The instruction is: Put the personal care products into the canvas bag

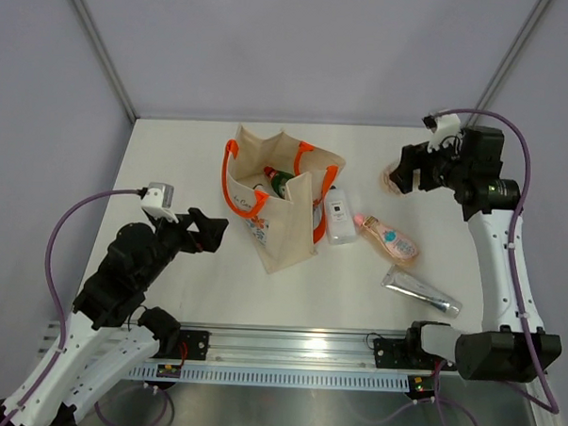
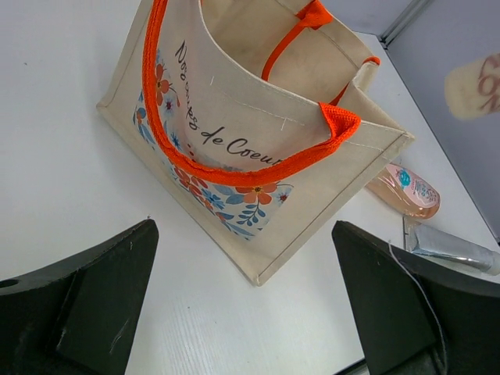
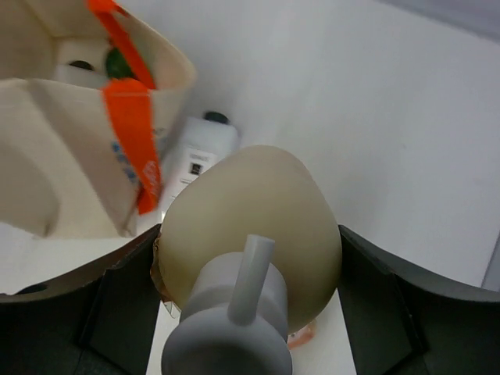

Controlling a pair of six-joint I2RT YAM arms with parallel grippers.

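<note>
The canvas bag [image 1: 280, 199] stands open mid-table, with orange handles and a flower print [image 2: 234, 195]; a green bottle with a red top lies inside. My right gripper [image 1: 402, 171] is shut on the beige bottle [image 3: 250, 234], held in the air to the right of the bag; its grey pump top [image 3: 234, 328] points at the camera. A white flat bottle [image 1: 339, 215], a pink bottle [image 1: 388, 238] and a silver tube [image 1: 420, 291] lie on the table right of the bag. My left gripper [image 1: 212, 231] is open and empty, left of the bag's near corner.
The white table [image 1: 173, 170] ends at grey walls behind and a metal rail [image 1: 288, 345] in front. The pink bottle [image 2: 406, 189] and silver tube [image 2: 449, 248] also show in the left wrist view.
</note>
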